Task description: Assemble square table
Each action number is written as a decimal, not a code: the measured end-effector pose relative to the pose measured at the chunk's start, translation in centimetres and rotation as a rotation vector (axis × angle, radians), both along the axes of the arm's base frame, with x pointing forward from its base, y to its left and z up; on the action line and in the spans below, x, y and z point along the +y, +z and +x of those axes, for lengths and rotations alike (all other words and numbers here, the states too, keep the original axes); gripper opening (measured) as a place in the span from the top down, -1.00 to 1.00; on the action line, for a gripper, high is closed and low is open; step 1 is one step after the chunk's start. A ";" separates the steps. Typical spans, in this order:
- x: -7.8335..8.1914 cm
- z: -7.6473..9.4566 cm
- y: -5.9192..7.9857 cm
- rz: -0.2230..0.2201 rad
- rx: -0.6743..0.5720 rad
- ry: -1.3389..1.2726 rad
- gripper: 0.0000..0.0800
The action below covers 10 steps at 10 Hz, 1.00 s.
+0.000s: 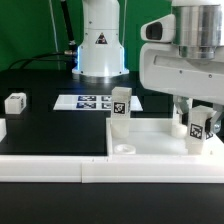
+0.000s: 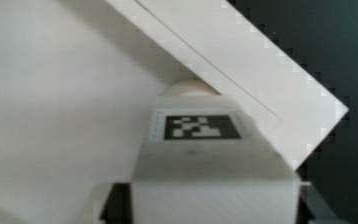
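Observation:
The white square tabletop slab (image 1: 152, 137) lies flat at the front right, rim up. One tagged white leg (image 1: 120, 106) stands upright at its far corner on the exterior view's left. My gripper (image 1: 197, 120) is shut on a second tagged leg (image 1: 197, 129) and holds it upright over the slab's corner on the exterior view's right. In the wrist view the held leg (image 2: 201, 150) fills the middle between my dark fingers (image 2: 119, 202), with the slab's surface (image 2: 60, 100) and its raised rim (image 2: 247, 60) just beyond. Whether the leg touches its socket is hidden.
A loose leg (image 1: 15, 102) lies on the black table at the exterior view's left, and another white piece (image 1: 2, 128) shows at the left edge. The marker board (image 1: 92, 102) lies behind the slab. A long low white border wall (image 1: 50, 168) runs along the front. The robot base (image 1: 100, 45) stands at the back.

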State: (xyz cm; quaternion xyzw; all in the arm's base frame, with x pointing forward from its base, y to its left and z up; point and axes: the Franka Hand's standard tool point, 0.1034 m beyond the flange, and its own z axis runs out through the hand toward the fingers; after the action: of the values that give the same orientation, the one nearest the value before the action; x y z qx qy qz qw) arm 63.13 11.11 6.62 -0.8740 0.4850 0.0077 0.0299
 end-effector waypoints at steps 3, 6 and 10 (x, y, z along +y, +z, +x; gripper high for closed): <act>-0.8 -0.3 0.0 0.038 -0.009 -0.335 0.27; -0.1 -0.3 -0.1 0.054 0.017 -0.677 0.27; 0.1 -0.3 0.0 0.067 0.025 -0.965 0.26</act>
State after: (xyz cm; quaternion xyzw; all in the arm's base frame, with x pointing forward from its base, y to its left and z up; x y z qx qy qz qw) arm 62.86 11.21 6.63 -0.5476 0.8349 0.0190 0.0524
